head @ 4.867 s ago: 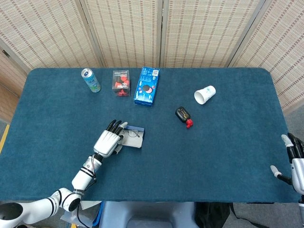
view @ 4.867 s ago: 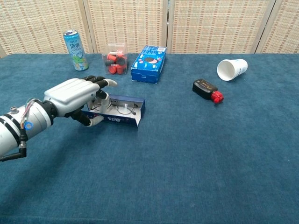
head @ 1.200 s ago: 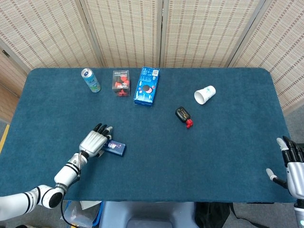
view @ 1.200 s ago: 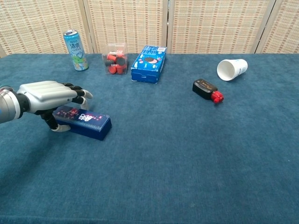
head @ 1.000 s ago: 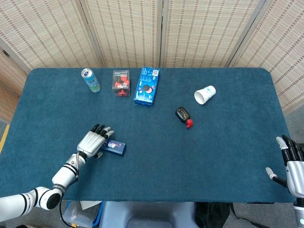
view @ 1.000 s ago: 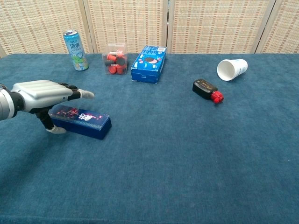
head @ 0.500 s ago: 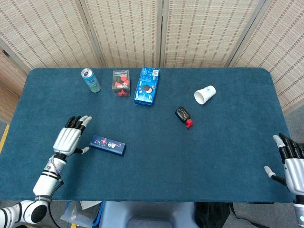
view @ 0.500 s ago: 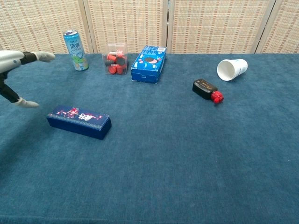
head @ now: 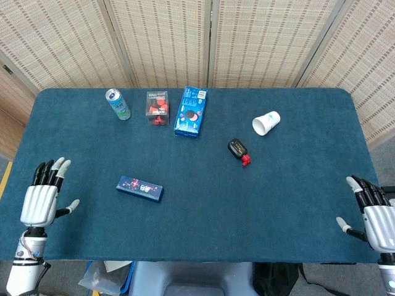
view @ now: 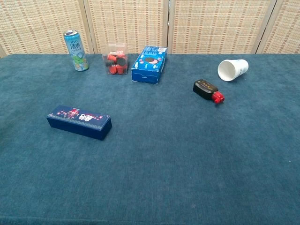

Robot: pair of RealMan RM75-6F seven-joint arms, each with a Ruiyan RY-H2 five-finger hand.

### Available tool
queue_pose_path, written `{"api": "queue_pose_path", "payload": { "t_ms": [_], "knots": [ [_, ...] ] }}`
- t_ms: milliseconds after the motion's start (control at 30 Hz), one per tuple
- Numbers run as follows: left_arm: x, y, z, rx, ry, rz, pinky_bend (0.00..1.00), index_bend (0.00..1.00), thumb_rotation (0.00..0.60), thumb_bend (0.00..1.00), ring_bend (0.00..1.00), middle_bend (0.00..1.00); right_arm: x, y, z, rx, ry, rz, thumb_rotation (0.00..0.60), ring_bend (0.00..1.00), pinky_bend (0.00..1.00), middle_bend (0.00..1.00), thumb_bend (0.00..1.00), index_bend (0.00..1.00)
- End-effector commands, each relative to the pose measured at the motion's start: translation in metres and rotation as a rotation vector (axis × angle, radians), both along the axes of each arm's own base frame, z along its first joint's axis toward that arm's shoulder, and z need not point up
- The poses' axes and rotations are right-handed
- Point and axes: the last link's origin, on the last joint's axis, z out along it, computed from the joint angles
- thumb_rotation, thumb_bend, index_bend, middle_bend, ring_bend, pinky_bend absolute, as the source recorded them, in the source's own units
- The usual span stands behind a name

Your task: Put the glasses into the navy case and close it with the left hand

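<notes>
The navy case (view: pixel 78 122) lies shut on the table's (head: pixel 247 203) left half. The left hand (head: pixel 42 197) and right hand (head: pixel 375 216) hover empty, fingers spread. Best to keep both well clear.

Legible text is proving scarce. The can (view: pixel 75 49) is showing "RIO" near its top rim in the chest view, with Chinese characters below, reading "清爽". The navy case (view: pixel 79 122) is carrying pale lettering on its lid, not resolving. The blue box (view: pixel 149 63) print is staying illegible.
</notes>
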Motion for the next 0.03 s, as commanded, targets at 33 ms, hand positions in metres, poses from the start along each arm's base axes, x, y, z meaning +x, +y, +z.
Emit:
{"api": "queue_pose_path", "payload": {
  "t_ms": [33],
  "knots": [
    [-0.0032,-0.0183,0.003,-0.011,0.017,0.028,0.0,0.07,0.6,0.15,0.0,0.0,0.0018,0.0001,-0.002,0.002,-0.001,0.001,0.6,0.08,0.11,0.08,0.21,0.01]
  ]
}}
